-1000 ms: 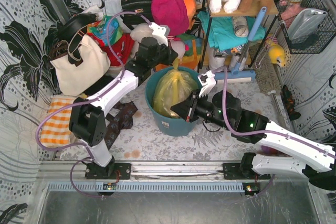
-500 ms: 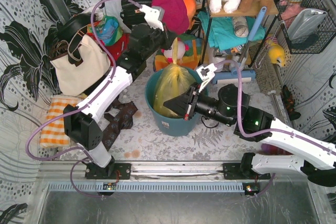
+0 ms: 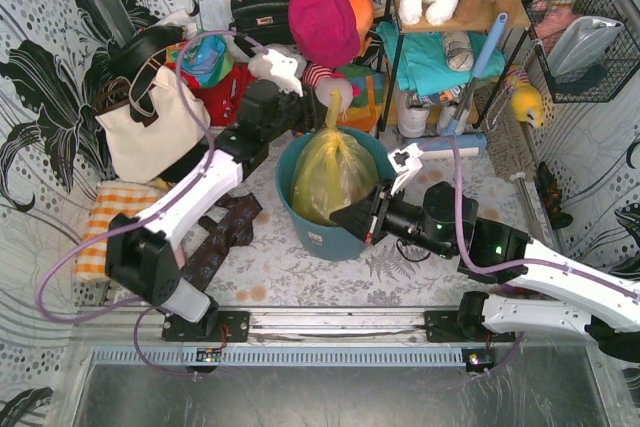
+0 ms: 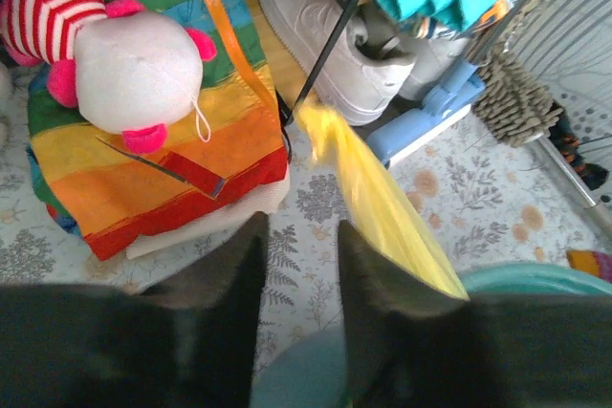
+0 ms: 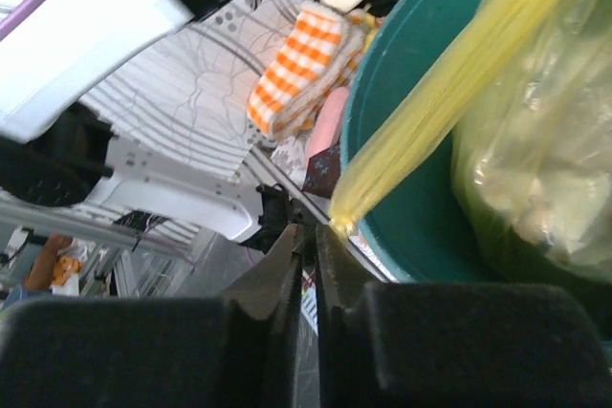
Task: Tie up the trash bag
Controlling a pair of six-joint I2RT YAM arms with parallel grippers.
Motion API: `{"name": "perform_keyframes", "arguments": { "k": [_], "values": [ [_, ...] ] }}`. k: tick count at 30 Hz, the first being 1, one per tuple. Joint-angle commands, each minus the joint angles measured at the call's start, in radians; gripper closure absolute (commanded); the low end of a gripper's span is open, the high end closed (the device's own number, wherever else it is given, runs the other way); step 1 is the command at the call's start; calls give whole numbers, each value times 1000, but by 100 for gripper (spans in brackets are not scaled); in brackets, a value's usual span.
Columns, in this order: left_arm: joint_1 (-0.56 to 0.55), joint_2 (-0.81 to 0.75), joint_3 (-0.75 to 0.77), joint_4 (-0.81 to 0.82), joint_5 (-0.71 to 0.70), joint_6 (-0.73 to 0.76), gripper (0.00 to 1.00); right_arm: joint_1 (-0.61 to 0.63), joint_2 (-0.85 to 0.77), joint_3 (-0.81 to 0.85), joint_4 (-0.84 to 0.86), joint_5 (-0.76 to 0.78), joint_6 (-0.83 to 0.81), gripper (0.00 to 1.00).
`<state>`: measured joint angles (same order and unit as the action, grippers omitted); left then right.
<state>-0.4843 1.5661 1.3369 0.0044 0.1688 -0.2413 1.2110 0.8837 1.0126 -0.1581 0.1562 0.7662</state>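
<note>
Table (image 3: 300,272) with grey floral cloth, far side crammed: black metal shelf rack (image 3: 393,47) far right, cream canvas tote with dark straps (image 3: 150,132) far left, rainbow-striped fabric bag (image 4: 143,160) and white-pink plush toy (image 4: 139,69) between them. Teal round plastic bucket (image 3: 320,239) mid-table holds thin yellow-green trash bag (image 3: 330,172), bulging, inside the rim. One twisted strip of it rises at far side, just beside left gripper (image 4: 301,226); those fingers spread, nothing between. Second strip runs to right gripper (image 5: 308,231), fingers clenched; strip end at tips, pinch unclear.
</note>
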Motion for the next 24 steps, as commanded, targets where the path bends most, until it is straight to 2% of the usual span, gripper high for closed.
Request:
{"name": "perform_keyframes", "arguments": {
  "k": [1,3,5,10,13,18,19,20,22,24],
  "values": [
    [2,-154,-20,68,20,-12,47,3,-14,62,-66,129,-19,85],
    [2,-195,-19,52,17,-11,44,3,-9,92,-107,181,-31,71],
    [2,-233,-14,28,13,-11,44,3,-5,119,-139,228,-46,62],
    [2,-340,-58,-28,-91,-12,42,3,-5,171,-208,371,-105,47],
    [3,-425,-140,-48,-210,-1,33,3,-12,189,-257,517,-172,38],
    [8,-586,-344,-33,-446,-5,16,0,-28,152,-232,783,-379,15],
    [9,-607,-380,-36,-483,-7,4,-3,-34,142,-212,824,-418,10],
    [13,-624,-412,-36,-512,-8,1,-10,-43,128,-187,859,-462,6],
    [18,-647,-468,-43,-573,-14,2,-52,-62,93,-115,880,-559,1],
    [21,-663,-527,-38,-645,-22,2,-145,-63,74,-90,819,-597,3]
  ]
}}
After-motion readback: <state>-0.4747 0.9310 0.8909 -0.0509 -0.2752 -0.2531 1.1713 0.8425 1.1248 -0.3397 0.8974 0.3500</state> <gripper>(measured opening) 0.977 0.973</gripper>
